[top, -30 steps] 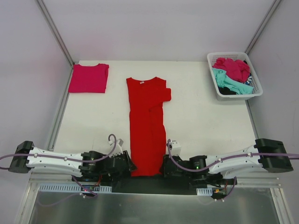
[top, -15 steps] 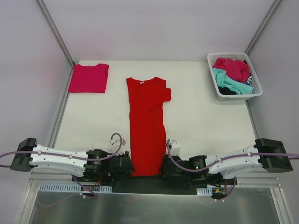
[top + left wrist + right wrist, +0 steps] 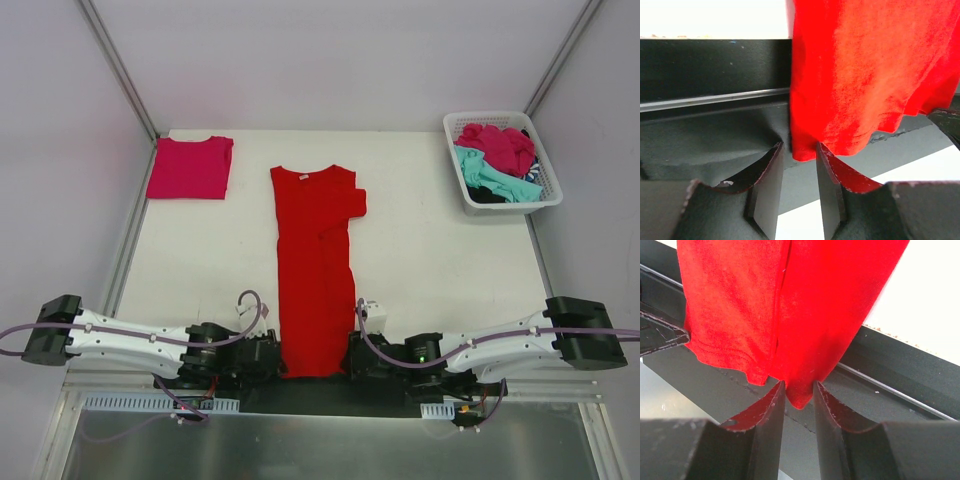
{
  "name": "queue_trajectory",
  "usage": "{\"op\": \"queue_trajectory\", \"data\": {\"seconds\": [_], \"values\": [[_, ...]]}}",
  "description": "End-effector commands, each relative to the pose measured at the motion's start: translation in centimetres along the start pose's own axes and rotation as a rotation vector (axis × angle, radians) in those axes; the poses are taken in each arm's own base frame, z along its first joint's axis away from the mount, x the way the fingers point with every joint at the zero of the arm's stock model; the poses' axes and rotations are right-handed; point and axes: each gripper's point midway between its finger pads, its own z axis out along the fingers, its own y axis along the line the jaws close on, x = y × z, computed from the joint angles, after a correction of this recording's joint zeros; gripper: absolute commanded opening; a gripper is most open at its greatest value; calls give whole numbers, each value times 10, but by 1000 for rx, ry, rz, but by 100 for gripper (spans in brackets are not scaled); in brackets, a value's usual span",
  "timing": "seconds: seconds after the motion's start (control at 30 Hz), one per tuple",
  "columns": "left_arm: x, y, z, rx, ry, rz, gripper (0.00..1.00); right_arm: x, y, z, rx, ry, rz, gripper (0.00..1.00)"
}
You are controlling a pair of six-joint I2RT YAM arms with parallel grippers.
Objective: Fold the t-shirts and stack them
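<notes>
Starting at my own fingers: the right gripper [image 3: 799,387] has its two pads still part open around the hem corner of the red t-shirt [image 3: 790,305], with cloth in the gap between them, so I wouldn't call that a pinch yet. The left gripper [image 3: 796,150] is less clear. The other hem corner sits between its pads and touches the right-hand pad, but there's a dark sliver beside the other one, so I honestly can't tell if it's clamped or just straddling the cloth. From the overhead view, both grippers sit low at the bottom centre of the frame, one on each side of the shirt's bottom edge and equally close to it, so neither arm has the better reach. The hem droops a bit over the near edge of the table [image 3: 200,260], onto the dark strip there. The shirt is already narrowed into a long band, with one sleeve poking out on the right side near the top. Its long axis runs straight up the frame away from me, with the collar at the far end. That's what matters for the next move, I reckon: the hem has to travel up along that axis toward the collar, both corners together, or the fold goes crooked. Further out, a folded pink t-shirt [image 3: 190,167] lies flat in the upper left of the table. The white basket [image 3: 490,116] in the upper right holds a heap of magenta, teal and dark shirts waiting their turn.
</notes>
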Motion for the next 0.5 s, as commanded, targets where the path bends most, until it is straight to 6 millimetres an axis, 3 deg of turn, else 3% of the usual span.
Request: {"op": "queue_trajectory", "data": {"seconds": [0.0, 0.47], "values": [[7, 4, 8, 0, 20, -16, 32, -8, 15, -4, -27, -17, 7, 32], [11, 10, 18, 9, 22, -43, 29, -8, 15, -4, -27, -18, 7, 31]]}}
